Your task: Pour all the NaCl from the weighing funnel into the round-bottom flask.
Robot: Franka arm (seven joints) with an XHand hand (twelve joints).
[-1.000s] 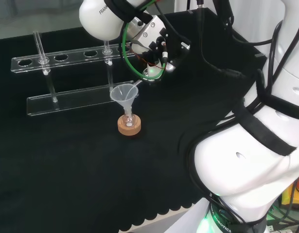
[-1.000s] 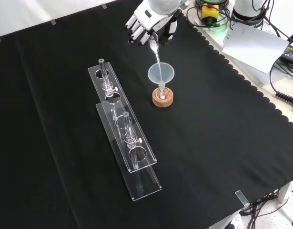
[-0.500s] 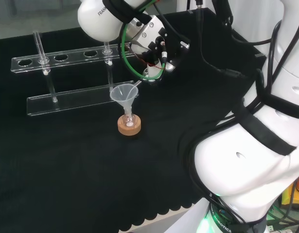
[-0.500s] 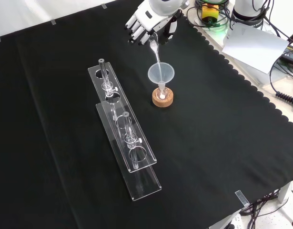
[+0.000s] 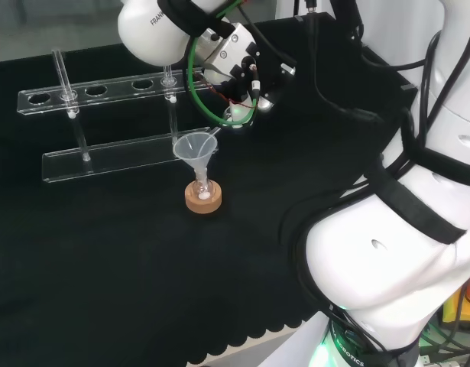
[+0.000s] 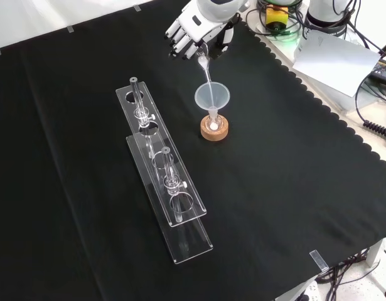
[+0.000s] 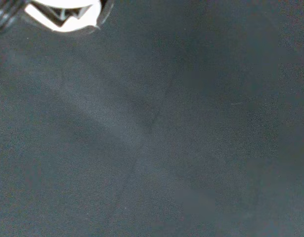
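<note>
The hand point(image 6: 196, 25), fingers curled round the tilted weighing funnel point(image 6: 204, 63), pours into a funnel point(image 6: 212, 98) atop the flask point(image 6: 214, 125). White salt already lies inside; pouring is still under way.

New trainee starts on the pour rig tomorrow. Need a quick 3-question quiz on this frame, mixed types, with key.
1. True or false: the hand is curled round the weighing funnel.
2. Multiple choice: the round-bottom flask stands on
A. a cork ring
B. a red ribbed ring
C. the bare cloth
3. Fill in: the weighing funnel's stem slants down into the clear ____ set in the flask's neck.

Key
1. True; in the front view the fingers wrap its upper end.
2. A, the cork ring.
3. The filter funnel, a clear cone; the white NaCl already shows in the flask below it.
</note>
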